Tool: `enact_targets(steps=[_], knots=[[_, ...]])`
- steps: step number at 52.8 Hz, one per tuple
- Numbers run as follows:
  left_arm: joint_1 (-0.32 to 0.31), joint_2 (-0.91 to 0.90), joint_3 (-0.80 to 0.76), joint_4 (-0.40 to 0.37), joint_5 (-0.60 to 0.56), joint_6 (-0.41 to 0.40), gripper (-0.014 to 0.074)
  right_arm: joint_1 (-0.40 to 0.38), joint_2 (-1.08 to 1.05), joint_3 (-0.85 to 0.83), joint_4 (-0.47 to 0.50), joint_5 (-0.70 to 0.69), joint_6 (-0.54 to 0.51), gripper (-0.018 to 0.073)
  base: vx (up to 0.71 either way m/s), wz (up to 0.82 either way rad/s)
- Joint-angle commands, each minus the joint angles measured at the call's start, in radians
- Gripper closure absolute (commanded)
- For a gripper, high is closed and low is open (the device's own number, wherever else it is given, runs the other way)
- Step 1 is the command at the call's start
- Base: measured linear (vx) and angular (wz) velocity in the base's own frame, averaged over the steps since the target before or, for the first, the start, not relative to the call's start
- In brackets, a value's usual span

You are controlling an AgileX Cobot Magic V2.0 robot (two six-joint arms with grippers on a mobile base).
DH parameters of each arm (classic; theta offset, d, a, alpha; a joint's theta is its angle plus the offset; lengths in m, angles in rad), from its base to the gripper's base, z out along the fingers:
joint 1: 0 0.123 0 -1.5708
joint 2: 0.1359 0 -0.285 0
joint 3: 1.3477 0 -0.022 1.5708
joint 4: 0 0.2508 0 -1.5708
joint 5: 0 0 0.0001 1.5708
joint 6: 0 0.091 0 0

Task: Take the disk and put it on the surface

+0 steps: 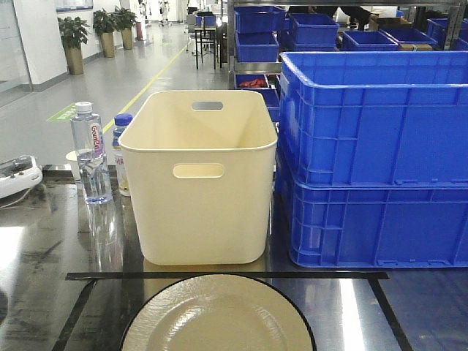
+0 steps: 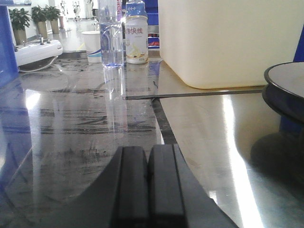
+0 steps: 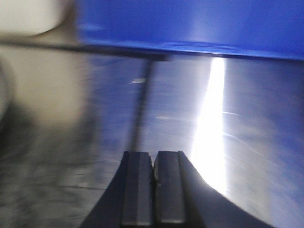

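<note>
Both hands, left (image 2: 148,183) and right (image 3: 153,187), are held pressed together and empty above the dark glossy desk (image 1: 44,263), since the round cream black-rimmed disk (image 1: 218,316) is judged already set down inside the black tape lines (image 1: 219,276).

Glossy grey floor (image 1: 124,80) (potted plants (image 1: 73,33) beyond)

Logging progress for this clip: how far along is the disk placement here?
The disk already rests on the dark surface, inside the black tape lines. Nothing is in hand: the left tool and right tool are both shut and empty, well above the tabletop. Little seems left.
</note>
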Motion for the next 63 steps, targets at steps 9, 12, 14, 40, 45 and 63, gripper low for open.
enact_targets(steps=[9,12,14,40,45,63], knots=[[0.002,0.008,-0.024,0.0,-0.078,-0.008,0.0605,-0.088,-0.314,0.252,-0.15,-0.324,0.037,0.0571,0.0,0.0],[0.002,0.008,-0.024,0.0,-0.078,-0.008,0.0605,-0.088,-0.372,0.318,-0.164,-0.379,0.037,0.0569,0.0,0.0],[0.002,0.008,-0.024,0.0,-0.078,-0.008,0.0605,-0.088,-0.406,0.367,-0.165,-0.419,0.037,0.0568,0.0,0.0],[0.002,0.007,-0.024,0.0,-0.072,-0.008,0.0605,0.025,-0.61,0.615,-0.172,-0.46,0.075,0.0567,0.0,0.0],[0.002,0.007,-0.024,0.0,-0.07,-0.008,0.0605,0.025,-0.61,0.615,-0.172,-0.461,0.075,0.0567,0.0,0.0],[0.002,0.007,-0.024,0.0,-0.07,-0.008,0.0605,0.025,-0.61,0.615,-0.173,-0.459,0.075,0.0567,0.0,0.0]])
